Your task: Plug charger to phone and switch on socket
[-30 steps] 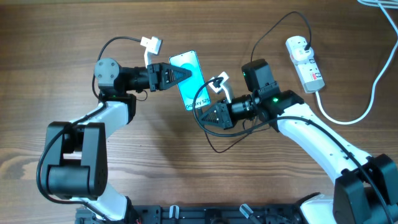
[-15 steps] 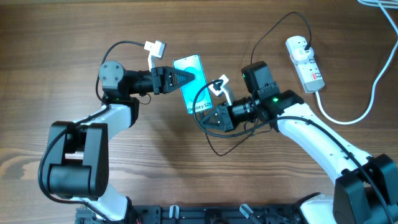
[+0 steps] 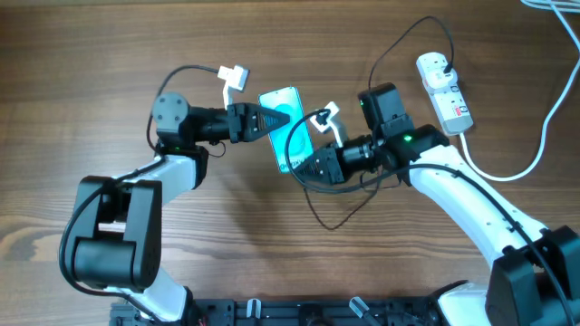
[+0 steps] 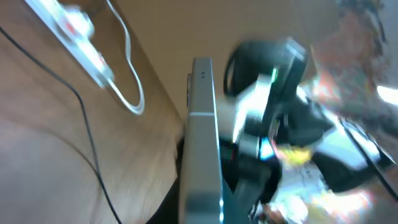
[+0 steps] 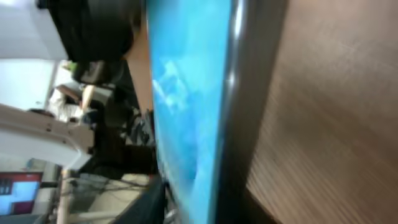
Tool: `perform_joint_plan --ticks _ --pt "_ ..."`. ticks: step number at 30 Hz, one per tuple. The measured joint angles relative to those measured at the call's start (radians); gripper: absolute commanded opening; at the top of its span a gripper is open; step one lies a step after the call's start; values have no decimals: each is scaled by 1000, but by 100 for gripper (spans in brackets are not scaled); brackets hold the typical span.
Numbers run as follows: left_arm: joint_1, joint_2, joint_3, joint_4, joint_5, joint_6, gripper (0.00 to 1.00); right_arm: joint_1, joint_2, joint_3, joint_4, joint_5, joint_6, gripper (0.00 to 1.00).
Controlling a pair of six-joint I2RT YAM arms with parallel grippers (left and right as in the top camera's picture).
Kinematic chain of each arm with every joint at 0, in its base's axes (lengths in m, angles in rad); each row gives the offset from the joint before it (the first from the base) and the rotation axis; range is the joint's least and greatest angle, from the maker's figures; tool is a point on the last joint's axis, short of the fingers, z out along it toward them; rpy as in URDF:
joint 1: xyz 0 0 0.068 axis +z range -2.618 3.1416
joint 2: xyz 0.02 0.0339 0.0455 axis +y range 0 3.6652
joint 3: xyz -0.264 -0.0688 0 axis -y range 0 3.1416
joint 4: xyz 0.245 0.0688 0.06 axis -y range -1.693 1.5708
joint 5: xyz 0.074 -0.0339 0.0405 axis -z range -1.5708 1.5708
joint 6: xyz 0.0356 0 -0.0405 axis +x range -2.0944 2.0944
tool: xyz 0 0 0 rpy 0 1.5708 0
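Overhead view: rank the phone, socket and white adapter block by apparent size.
1. phone and socket: about alike. The phone is partly covered and possibly nearer the camera, so I won't rank them.
2. adapter block: clearly smallest.

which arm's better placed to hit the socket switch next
Probably right. The socket lies on the right arm's side of the table, while the left gripper is clamped on the phone.

Seen on my overhead feed: the brown wood-grain table [image 3: 91, 54] fills the frame, its planks running side to side. A thin white cable [image 3: 551, 7] cuts across the far right corner, and a black rail [image 3: 299, 315] lines the near edge.
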Motion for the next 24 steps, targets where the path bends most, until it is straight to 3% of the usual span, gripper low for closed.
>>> perform_joint_plan --ticks 5,9,11,19,21,24 --pt "0 0 -22 -18 85 6 4 -21 0 30 -35 30 12 66" --pt "22 0 -22 -21 77 4 4 -23 -5 30 -77 40 18 94" --pt "18 0 -22 -27 45 -14 4 -33 -35 30 -86 51 18 99" --pt "-1 -1 126 -352 -100 -34 4 -78 -383 33 -206 249 18 100" --pt "-32 -2 207 -491 -117 25 4 -79 -440 34 -246 322 18 99" --pt "-94 -5 311 -822 -146 177 4 -79 -504 34 -305 427 18 99"
